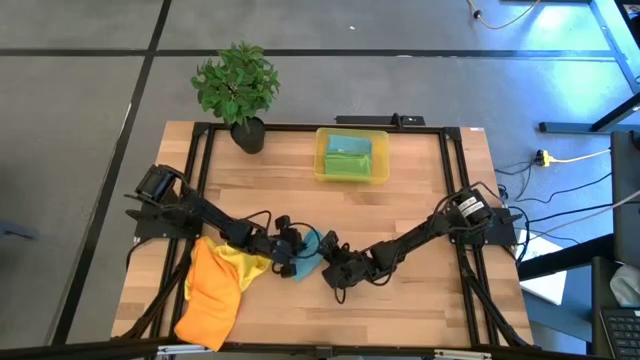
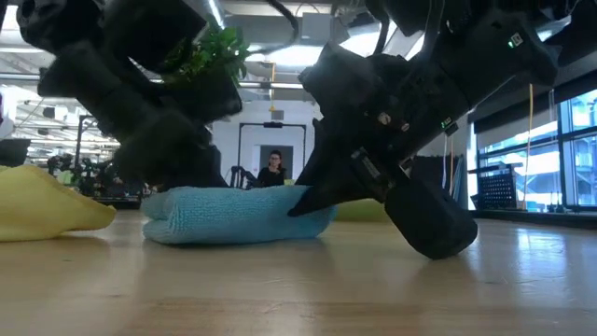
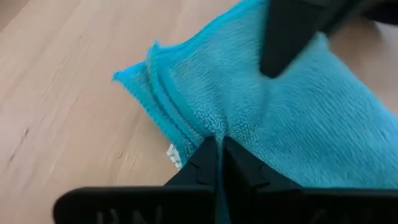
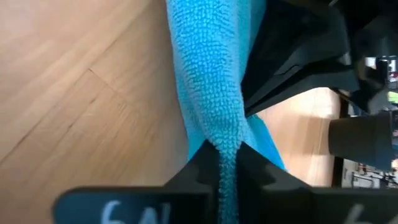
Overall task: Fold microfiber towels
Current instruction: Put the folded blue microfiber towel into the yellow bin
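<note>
A teal-blue microfiber towel (image 2: 233, 215) lies folded in several layers on the wooden table, near the middle of its front half. My left gripper (image 3: 219, 142) comes at it from the table's left and is shut on it. My right gripper (image 4: 227, 149) reaches in from the table's right and is shut on its other side. A yellow towel (image 1: 240, 265) and an orange towel (image 1: 210, 295) lie in a heap on the table at the front left. In the high view both arms cover most of the teal towel (image 1: 310, 250). My left gripper pinches the teal towel's top surface (image 3: 214, 127) between its two fingers, just behind the stacked layer edges (image 3: 165, 109). The fingers slant down from the table's left. The towel rests on the table. My right gripper pinches a raised ridge of the towel (image 4: 221, 130) between its two fingers, slanting down from the table's right. The cloth bunches into a narrow fold where it enters the fingers. The rest lies on the table.
A translucent yellow bin (image 1: 326, 170) with green and teal cloths stands at the back middle. A potted plant (image 1: 238, 90) is at the back left corner. A person (image 2: 273, 168) sits in the room beyond. Bare wood lies toward the near and right edges.
</note>
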Controlling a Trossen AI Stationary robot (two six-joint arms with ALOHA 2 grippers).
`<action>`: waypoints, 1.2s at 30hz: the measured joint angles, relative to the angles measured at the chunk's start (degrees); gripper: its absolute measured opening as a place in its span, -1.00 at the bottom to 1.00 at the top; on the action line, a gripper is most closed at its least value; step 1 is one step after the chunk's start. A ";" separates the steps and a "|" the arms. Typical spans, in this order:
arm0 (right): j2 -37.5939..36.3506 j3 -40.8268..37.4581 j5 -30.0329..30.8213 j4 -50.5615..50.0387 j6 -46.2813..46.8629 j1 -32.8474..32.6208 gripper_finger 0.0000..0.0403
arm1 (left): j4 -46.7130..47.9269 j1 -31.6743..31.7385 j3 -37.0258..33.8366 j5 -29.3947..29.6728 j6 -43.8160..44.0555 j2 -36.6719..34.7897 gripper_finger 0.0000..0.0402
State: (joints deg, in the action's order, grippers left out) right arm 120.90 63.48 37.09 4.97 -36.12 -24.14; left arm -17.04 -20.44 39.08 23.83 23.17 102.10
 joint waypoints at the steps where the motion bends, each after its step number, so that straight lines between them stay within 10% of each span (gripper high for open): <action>1: 0.00 0.00 -0.65 -0.02 -0.02 0.04 -0.92 | 0.60 -0.15 0.02 -0.39 -1.60 -0.85 -0.95; 15: 0.74 5.50 -3.78 -10.32 7.82 0.28 -0.94 | 3.97 -7.48 0.45 -0.46 -12.79 -16.96 -0.55; 36: 0.69 9.33 -6.32 -14.27 19.57 1.16 -0.94 | 5.92 -22.59 1.06 14.83 -21.98 -9.79 -0.45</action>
State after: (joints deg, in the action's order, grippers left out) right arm 121.59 72.82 30.78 -9.30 -16.55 -22.98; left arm -11.11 -43.04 40.14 38.66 1.19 92.31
